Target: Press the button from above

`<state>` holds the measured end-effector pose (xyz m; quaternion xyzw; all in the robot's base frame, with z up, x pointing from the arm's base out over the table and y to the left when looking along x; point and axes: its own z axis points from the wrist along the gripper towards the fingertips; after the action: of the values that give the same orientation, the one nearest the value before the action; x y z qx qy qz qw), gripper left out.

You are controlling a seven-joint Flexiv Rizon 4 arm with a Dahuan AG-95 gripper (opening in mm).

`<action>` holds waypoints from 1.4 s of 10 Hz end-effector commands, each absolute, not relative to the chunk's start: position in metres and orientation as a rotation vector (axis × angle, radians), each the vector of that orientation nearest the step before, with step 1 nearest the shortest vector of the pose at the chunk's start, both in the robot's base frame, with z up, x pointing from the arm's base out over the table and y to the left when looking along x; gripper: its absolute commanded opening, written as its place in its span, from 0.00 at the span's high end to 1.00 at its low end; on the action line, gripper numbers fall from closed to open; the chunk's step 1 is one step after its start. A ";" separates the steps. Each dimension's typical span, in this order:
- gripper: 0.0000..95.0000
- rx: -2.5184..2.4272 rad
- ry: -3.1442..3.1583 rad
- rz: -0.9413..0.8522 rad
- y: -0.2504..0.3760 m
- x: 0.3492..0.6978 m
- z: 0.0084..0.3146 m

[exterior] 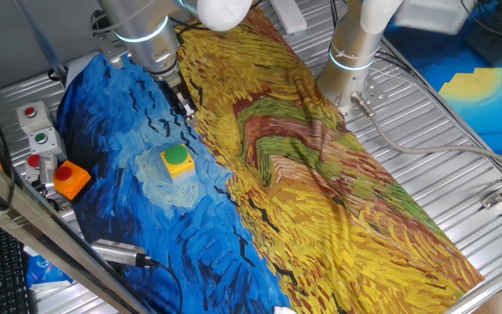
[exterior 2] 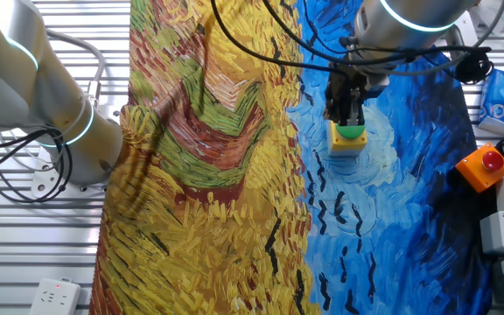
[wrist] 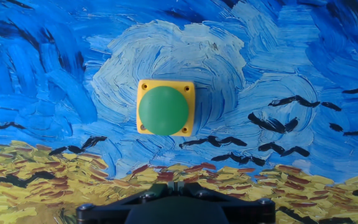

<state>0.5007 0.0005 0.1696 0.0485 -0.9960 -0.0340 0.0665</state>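
The button (exterior: 176,157) is a round green cap on a small yellow box, standing on the blue part of the painted cloth. It also shows in the other fixed view (exterior 2: 350,133) and in the middle of the hand view (wrist: 163,109). My gripper (exterior: 185,106) hangs above the cloth, just behind the button and apart from it; in the other fixed view the gripper (exterior 2: 346,114) is right over the box's far edge. In the hand view my gripper (wrist: 176,185) sits at the bottom edge with its fingertips pressed together, holding nothing.
An orange box with a red button (exterior: 71,179) and grey boxes with small buttons (exterior: 40,139) stand at the cloth's edge. A second arm's base (exterior: 351,61) stands on the yellow side. A metal cylinder with a cable (exterior: 116,253) lies near the table edge.
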 end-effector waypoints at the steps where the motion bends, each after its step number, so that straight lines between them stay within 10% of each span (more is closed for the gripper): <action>1: 1.00 0.143 -2.997 -0.113 0.002 0.505 0.170; 5: 1.00 0.176 -2.945 -0.129 0.002 0.546 0.184; 14: 1.00 0.153 -2.955 -0.117 0.004 0.521 0.185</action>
<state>0.5190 0.0047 0.1850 0.0507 -0.9939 -0.0393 0.0896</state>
